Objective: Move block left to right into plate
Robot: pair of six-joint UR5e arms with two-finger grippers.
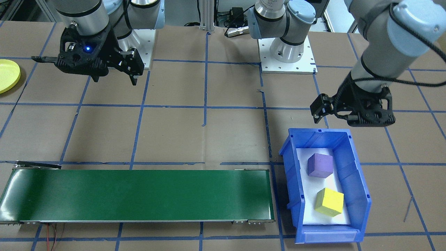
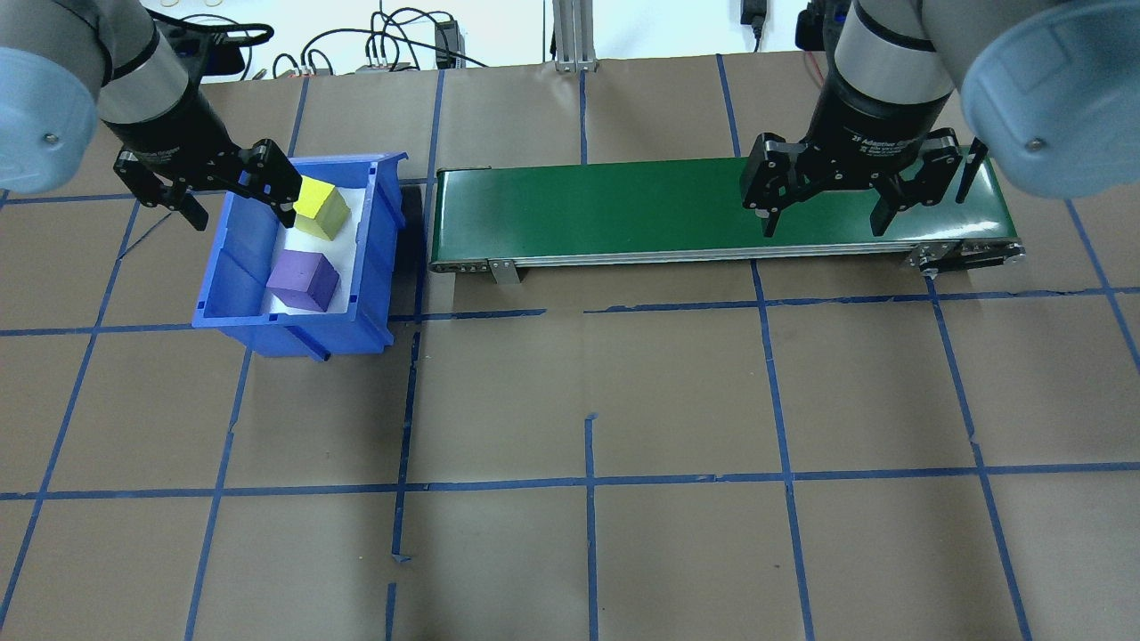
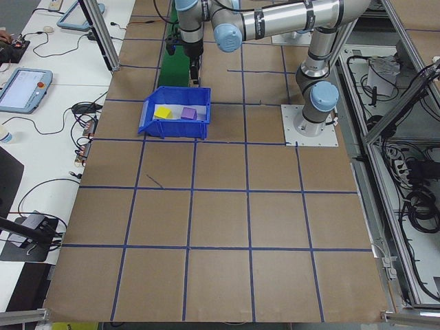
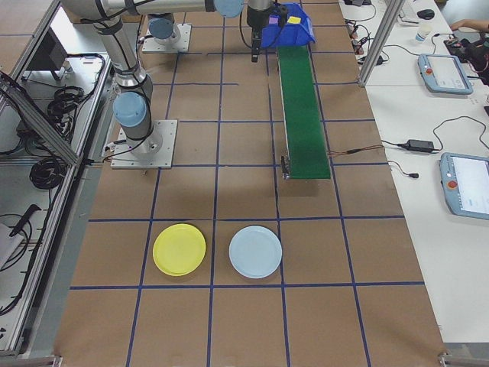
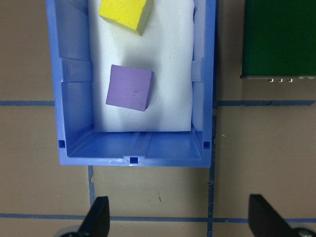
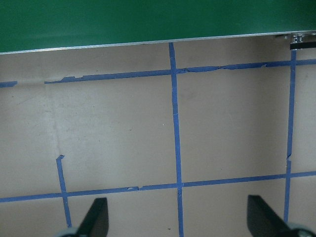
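Below left hand [image 2: 239,191], 2 blocks [image 2: 305,280]

What my cameras leave cut off or too small

From the front-facing camera the yellow plate [image 1: 7,75] is cropped by the frame's edge, only part showing. My left wrist view cuts the yellow block [image 5: 124,15] at the top of the blue bin [image 5: 74,123], and the green conveyor [image 5: 281,37] beside the bin runs out of frame. In both side views my grippers are too small to judge.
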